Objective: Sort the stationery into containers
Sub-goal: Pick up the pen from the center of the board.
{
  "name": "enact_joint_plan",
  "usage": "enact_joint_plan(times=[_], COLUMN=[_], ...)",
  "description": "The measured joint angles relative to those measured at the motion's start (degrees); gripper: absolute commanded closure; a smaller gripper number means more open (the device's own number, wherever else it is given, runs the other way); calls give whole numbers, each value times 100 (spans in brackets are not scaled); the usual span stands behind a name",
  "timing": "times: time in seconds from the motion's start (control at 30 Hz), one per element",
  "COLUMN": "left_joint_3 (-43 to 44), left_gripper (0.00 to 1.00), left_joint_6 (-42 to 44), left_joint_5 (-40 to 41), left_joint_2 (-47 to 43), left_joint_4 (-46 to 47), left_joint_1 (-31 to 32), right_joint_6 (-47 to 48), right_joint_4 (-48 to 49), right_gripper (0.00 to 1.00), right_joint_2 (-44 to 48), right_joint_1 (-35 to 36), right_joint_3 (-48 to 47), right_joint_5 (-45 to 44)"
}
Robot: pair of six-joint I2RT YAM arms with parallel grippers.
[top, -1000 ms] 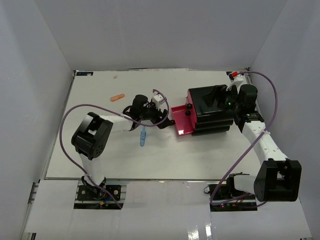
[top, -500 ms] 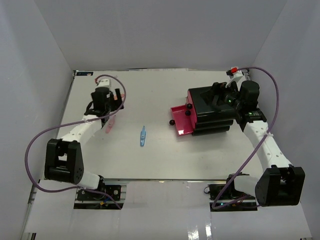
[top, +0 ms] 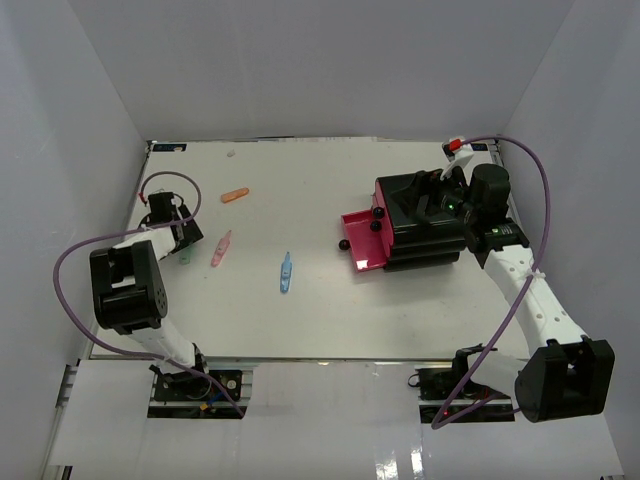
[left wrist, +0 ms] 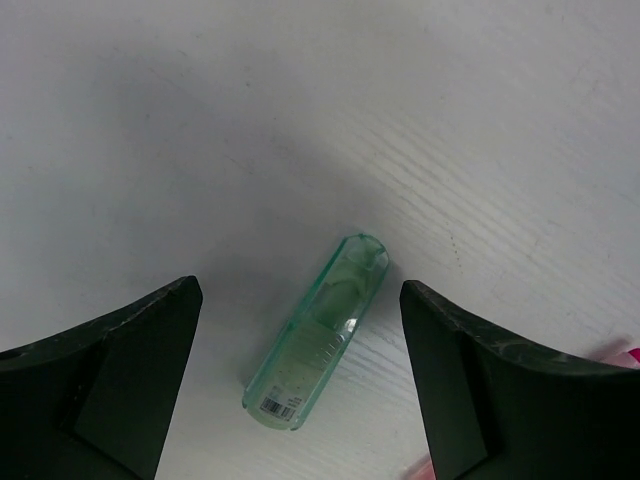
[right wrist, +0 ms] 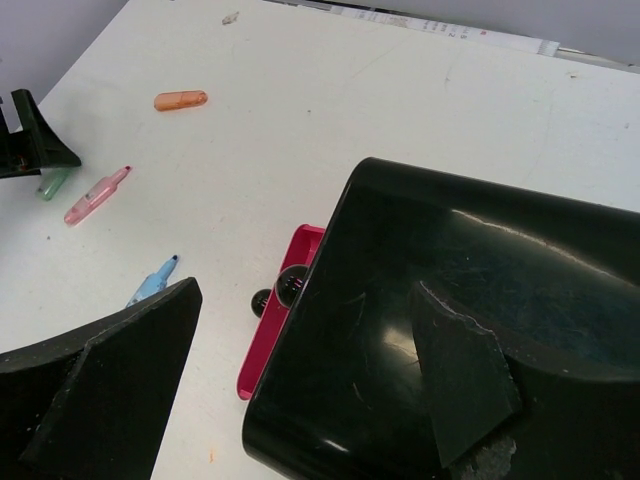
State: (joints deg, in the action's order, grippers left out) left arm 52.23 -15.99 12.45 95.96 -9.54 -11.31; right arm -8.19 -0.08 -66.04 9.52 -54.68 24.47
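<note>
Cabinet right on surface, drawer out to its left. Leftward from drawer: marker, pen, tube below left claw. Cap behind pen.

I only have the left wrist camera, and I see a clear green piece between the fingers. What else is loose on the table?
Observer: Three more pieces: an orange one, a pink one and a blue one.
Operator: Is any drawer open?
Observer: Yes, one pink drawer sticks out of the black cabinet.
Operator: And the other arm?
Observer: The right gripper is over the cabinet, jaws wide open.
</note>
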Motion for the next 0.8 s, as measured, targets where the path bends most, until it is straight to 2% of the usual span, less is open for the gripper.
enact_joint_plan(times=[0.17, 0.23, 0.3, 0.4, 0.73, 0.8], left_joint_3=[0, 0, -2, -4, -304, -304], left_gripper=[15, 21, 32, 41, 71, 73], left_joint_6=[46, 61, 74, 76, -243, -313], left_joint_5=[-195, -243, -264, -330, -881, -1036], left_joint_2=[107, 105, 105, 105, -273, -369], left_joint_4=[-31, -31, -33, -31, -122, -181], left_joint_1=[4, -11, -24, -35, -35, -31], right_joint_6=[35, 52, 70, 85, 90, 92], right_joint_4=[-13, -17, -24, -26, -28, -28], right_gripper=[10, 10, 10, 10, 10, 10], right_joint_2=[0, 0, 0, 0, 0, 0], right_joint_1=[0, 0, 0, 0, 4, 7], right_joint_3=[0, 0, 0, 0, 0, 0], right_joint_5=[-59, -81, -101, -140, -190, -192])
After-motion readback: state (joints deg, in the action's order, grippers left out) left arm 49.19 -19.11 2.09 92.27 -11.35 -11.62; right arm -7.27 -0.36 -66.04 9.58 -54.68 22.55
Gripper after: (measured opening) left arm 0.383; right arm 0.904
